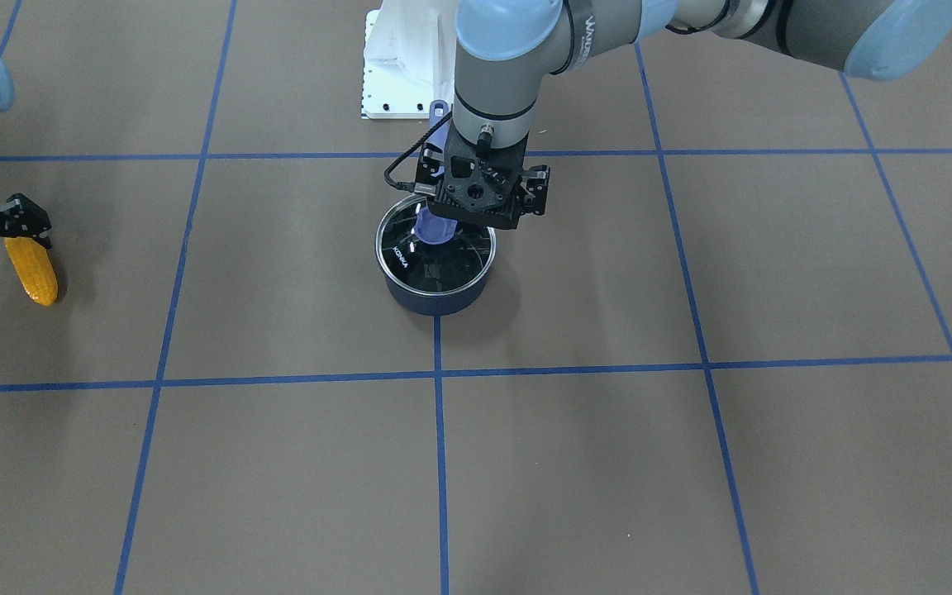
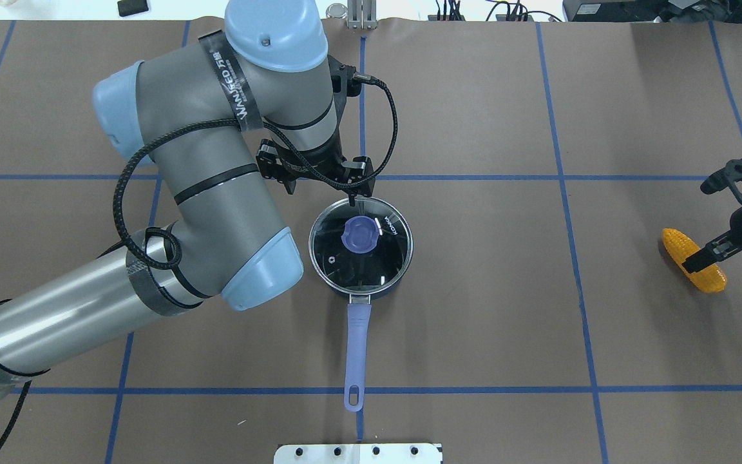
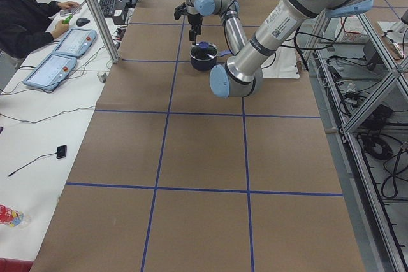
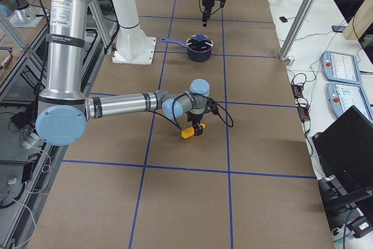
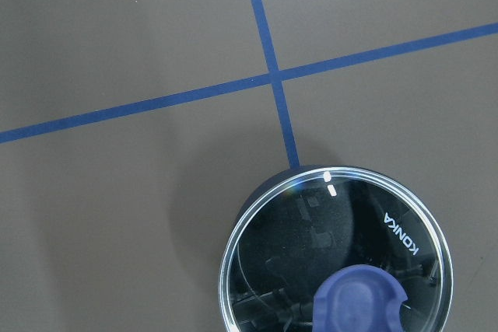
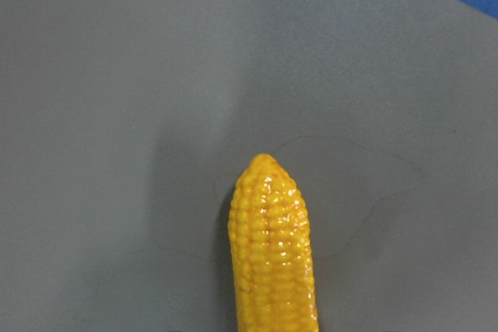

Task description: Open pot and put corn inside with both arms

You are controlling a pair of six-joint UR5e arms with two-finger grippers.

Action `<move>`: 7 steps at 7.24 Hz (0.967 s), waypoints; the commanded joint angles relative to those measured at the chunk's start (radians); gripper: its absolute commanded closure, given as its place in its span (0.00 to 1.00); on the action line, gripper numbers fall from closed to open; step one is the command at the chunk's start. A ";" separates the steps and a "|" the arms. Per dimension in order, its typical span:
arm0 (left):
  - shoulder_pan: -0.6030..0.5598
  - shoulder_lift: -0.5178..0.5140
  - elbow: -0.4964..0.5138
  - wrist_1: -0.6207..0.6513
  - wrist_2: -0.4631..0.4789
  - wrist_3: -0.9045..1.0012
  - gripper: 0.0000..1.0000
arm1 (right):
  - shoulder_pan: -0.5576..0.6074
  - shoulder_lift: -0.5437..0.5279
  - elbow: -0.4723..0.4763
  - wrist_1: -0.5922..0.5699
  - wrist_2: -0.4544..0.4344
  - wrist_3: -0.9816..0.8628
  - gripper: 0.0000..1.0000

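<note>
Left gripper (image 2: 348, 190): fingers point straight down above the far rim of the glass lid (image 2: 380, 261), off to one side of the blue knob (image 2: 359, 234); they show in the front view but not the left wrist view, and they are wide apart. No contact with the lid is seen. The lid sits seated on the pot (image 1: 435, 297), "KONKA" legible on the glass. The pot stands upright near the table's centre, at a crossing of the blue tape lines (image 2: 474, 177), with the handle (image 2: 357, 351) pointing toward the robot's base plate (image 2: 358, 453). Right gripper (image 2: 709, 251): one dark finger (image 2: 699, 258) crosses the middle of the corn (image 2: 680, 245) in the overhead view; the second finger is not made out, but the gripper is open, not clamped on the cob. The right wrist view shows the tapered tip of the cob against bare table, with no fingers in frame. The corn lies flat on the table (image 2: 474, 290) at the robot's far right, well apart from the pot and angled to the tape grid. The left arm (image 2: 216, 174) reaches in over the table's left half, elbow bent, black cable looped around the wrist. The right arm (image 4: 116, 104) runs low and nearly level out to the corn. An operator (image 3: 25, 17) sits at a side bench beyond the table in the left side view.
</note>
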 commanded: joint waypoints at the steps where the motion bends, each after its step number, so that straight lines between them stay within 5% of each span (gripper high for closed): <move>1: 0.005 0.003 0.002 -0.001 0.004 0.000 0.00 | -0.022 0.007 -0.024 0.002 0.001 -0.005 0.11; 3: 0.007 0.006 0.002 -0.001 0.004 0.002 0.00 | -0.026 0.005 -0.027 0.000 -0.002 -0.034 0.24; 5: 0.007 0.009 0.002 -0.001 0.004 0.003 0.00 | -0.030 0.005 -0.047 0.000 -0.002 -0.074 0.25; 6: 0.007 0.011 0.002 -0.002 0.004 0.005 0.00 | -0.030 0.004 -0.049 0.000 -0.003 -0.080 0.42; 7: 0.007 0.011 0.001 -0.002 0.004 0.006 0.00 | -0.030 0.005 -0.049 0.000 -0.002 -0.080 0.46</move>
